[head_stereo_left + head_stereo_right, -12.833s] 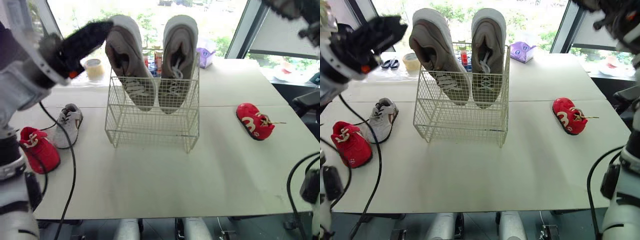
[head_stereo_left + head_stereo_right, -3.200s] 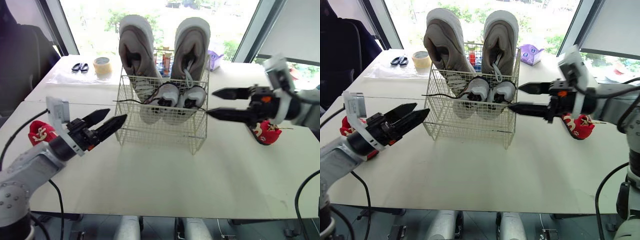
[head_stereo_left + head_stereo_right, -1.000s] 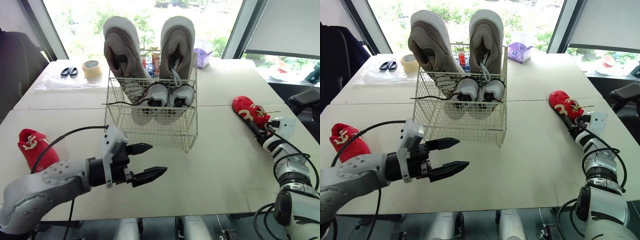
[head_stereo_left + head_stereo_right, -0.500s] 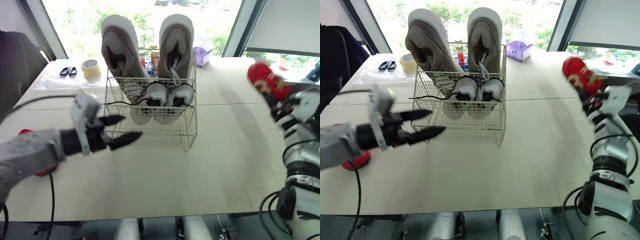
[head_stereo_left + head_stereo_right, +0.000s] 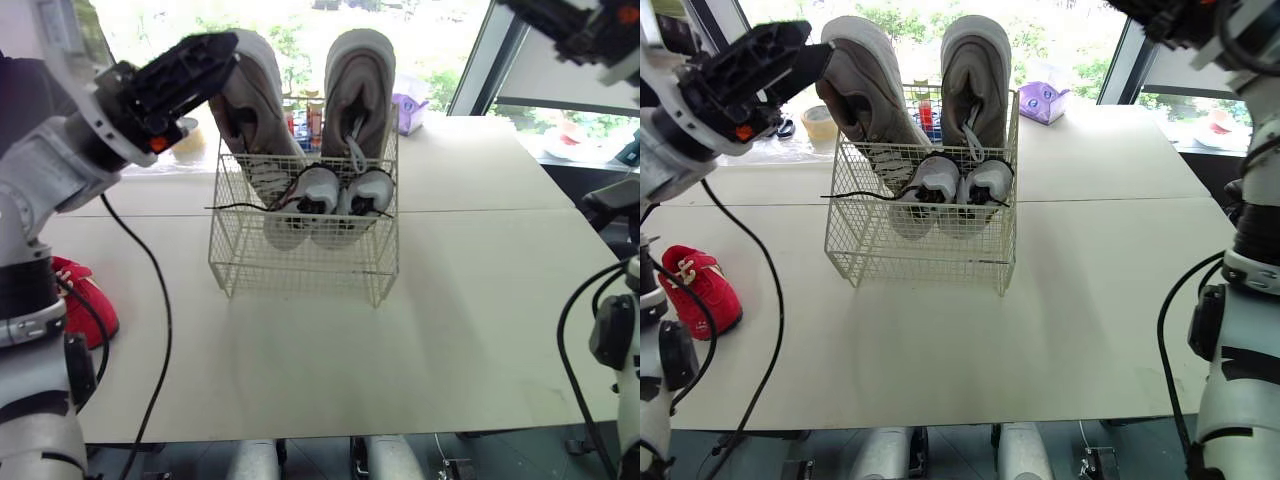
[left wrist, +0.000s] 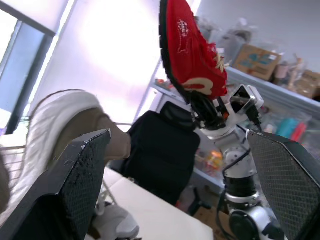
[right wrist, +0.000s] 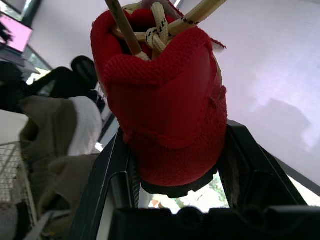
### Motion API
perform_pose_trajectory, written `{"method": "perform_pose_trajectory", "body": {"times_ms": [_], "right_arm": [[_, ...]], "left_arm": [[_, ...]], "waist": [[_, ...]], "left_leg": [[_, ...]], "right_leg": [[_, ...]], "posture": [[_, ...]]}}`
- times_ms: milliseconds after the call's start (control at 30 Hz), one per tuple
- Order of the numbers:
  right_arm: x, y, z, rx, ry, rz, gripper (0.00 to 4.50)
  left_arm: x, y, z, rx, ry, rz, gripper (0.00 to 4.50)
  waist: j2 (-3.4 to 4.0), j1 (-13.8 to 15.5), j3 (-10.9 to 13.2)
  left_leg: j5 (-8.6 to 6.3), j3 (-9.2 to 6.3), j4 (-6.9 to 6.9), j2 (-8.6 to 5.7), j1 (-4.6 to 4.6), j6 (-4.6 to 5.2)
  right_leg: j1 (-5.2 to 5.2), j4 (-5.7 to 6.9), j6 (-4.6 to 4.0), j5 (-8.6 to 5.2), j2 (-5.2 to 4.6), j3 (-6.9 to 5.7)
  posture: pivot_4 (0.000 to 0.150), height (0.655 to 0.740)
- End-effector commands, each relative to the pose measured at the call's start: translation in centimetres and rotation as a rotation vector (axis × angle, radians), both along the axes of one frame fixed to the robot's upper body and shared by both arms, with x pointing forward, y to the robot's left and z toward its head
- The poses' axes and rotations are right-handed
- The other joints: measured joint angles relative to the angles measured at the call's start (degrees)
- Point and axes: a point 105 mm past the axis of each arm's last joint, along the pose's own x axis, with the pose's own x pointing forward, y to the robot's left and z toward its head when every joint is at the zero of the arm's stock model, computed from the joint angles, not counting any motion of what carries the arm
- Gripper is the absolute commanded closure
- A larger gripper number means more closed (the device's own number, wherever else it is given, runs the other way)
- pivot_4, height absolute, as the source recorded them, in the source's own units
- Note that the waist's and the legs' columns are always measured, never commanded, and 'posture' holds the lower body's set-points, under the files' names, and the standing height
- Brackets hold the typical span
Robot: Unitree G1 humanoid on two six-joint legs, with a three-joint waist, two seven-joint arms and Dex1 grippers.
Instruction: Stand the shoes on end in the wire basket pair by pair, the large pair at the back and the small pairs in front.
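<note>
A red shoe (image 5: 698, 285) lies on its sole at the left edge of the desk (image 5: 450, 330), nearest you and well apart from everything else.

Mid-desk stands the basket (image 5: 300, 268). In its front half the small grey pair (image 5: 312, 192) sits side by side and touching, toes down and heels up. A dark lace (image 5: 235, 207) sticks out past the basket's left wall. Directly behind the grey shoes, against the back wall, the large taupe pair (image 5: 360, 90) stands on end. Their laces face you and their heels rise well above the rim.

Your left gripper (image 5: 815, 45) is raised over the far left of the desk, just beside the top of the left taupe shoe. Its jaws are spread wide and hold nothing; the wrist view shows the two fingers (image 6: 75, 190) well apart.

Your right gripper (image 6: 202, 106) is held high over the far right corner, jaws clamped on the other red shoe (image 7: 165, 100). It grips the shoe by what appears to be its heel end, and the shoe stands upright above the fingers.

Along the far edge, a tape roll (image 5: 820, 122) sits left of the basket and a purple tissue box (image 5: 1038, 102) sits to its right.
</note>
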Motion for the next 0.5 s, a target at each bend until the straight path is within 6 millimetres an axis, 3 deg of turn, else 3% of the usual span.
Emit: {"method": "perform_pose_trajectory", "body": {"times_ms": [33, 367, 500], "right_arm": [[-1.3, 1.6, 0.3, -0.078, -0.071, 0.019, 2.8], [-2.7, 4.5, -1.4, -0.173, -0.052, 0.134, 2.8], [-3.0, 5.4, -2.5, -0.214, -0.034, 0.158, 2.8]], "left_arm": [[-0.4, -0.2, 1.2, -0.019, -0.061, -0.039, 0.0], [2.4, -0.8, 1.5, -0.04, -0.056, -0.023, 0.0], [1.9, -1.8, 1.6, -0.049, -0.065, -0.116, 0.0]], "waist": [[-0.01, 0.0, 0.0], [-0.02, -0.1, 0.0], [-0.02, -0.1, 0.0]], "left_leg": [[0.0, 0.02, 0.0, -0.01, 0.0, 0.0], [0.0, 0.01, -0.01, 0.0, 0.08, 0.0], [0.01, 0.01, -0.01, 0.01, 0.07, -0.01]], "right_leg": [[0.0, -0.01, 0.02, 0.01, -0.02, 0.0], [0.01, 0.07, 0.01, 0.01, -0.01, -0.03], [0.0, 0.09, 0.03, 0.01, -0.02, -0.03]], "posture": [[0.15, 0.6552], [0.15, 0.6552], [0.15, 0.6552]]}}
